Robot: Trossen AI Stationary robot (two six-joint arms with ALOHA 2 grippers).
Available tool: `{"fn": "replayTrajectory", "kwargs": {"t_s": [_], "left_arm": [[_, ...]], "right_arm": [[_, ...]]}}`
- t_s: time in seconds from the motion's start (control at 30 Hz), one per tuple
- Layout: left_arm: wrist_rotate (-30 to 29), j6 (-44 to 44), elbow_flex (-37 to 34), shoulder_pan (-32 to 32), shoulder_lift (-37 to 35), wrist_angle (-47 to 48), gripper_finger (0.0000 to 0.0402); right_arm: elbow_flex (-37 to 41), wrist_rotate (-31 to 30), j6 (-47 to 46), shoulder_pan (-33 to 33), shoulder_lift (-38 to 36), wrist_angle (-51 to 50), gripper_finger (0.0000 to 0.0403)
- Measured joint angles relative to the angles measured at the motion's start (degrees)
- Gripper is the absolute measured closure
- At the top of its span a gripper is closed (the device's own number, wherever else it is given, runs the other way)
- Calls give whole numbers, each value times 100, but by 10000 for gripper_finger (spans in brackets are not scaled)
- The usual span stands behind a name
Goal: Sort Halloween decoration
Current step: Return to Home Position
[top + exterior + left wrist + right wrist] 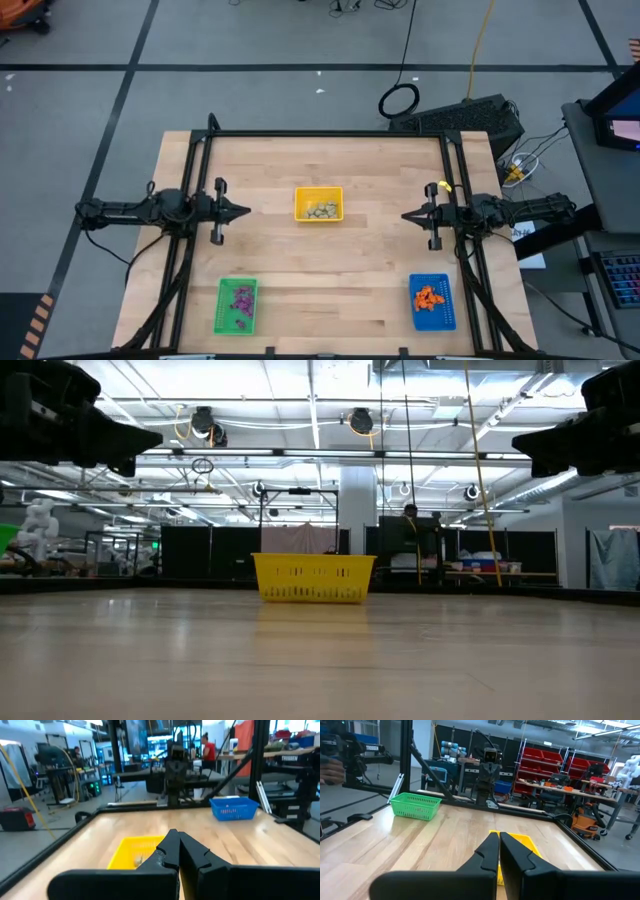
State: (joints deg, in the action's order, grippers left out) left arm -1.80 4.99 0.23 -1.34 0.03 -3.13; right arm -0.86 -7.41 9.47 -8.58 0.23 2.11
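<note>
Orange trinkets (428, 296) lie together in the blue basket (440, 323) at five o'clock on the tabletop (330, 265). Purple trinkets (241, 298) are in the green basket (228, 322) at seven o'clock, and pale beige-grey trinkets (320, 210) in the yellow basket (318, 192) near the centre. We find no loose trinket on the bare wood in the high view, so we judge the sorting finished; only parking the arms seems left. The left gripper (243, 211) hangs at nine o'clock from the yellow basket, well apart from it, its jaws pressed together on nothing. The right gripper (407, 215) hangs at three o'clock, likewise closed and empty. Both point inward across the tabletop, and we take this to be at or near their rest pose.
</note>
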Motion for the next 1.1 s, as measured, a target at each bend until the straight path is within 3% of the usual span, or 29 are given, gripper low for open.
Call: {"fn": "replayTrajectory", "kwargs": {"t_s": [1.1], "left_arm": [[11, -10, 0, 0, 26, 171, 402]], "right_arm": [[-2, -1, 0, -2, 0, 2, 403]]}}
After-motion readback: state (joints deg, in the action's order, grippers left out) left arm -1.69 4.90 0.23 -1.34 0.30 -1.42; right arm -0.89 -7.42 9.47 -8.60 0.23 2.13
